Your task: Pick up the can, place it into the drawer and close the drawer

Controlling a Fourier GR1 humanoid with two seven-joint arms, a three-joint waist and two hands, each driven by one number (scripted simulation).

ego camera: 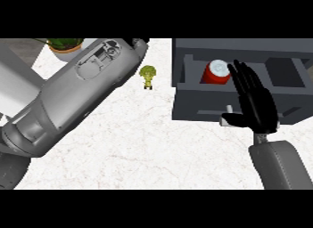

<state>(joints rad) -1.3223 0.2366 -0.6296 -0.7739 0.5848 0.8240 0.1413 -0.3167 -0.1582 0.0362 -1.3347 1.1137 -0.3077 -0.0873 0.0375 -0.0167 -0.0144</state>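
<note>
So the right robot hand is flat and open, fingers straight and pointing up the view, thumb sticking out to the side, nothing held. It sits right over the front panel of the grey drawer, with the thumb near the little pale handle. I can't tell if the palm is actually touching the panel or just hovering above it. The red can is already standing upright inside the open drawer, in the left compartment, just past the fingertips. So I'd say the placing part is done and what's left is shutting the drawer. The left forearm cuts across the whole left side of the view, and the left robot hand isn't visible at all. Further out on the white marble table there's a small green figurine-looking thing and a potted plant at the top left corner. What could go wrong: if the push is off-centre the drawer might skew or jam, a fast shove could tip the can over, and those long fingers reaching over the front edge could clip the can.
</note>
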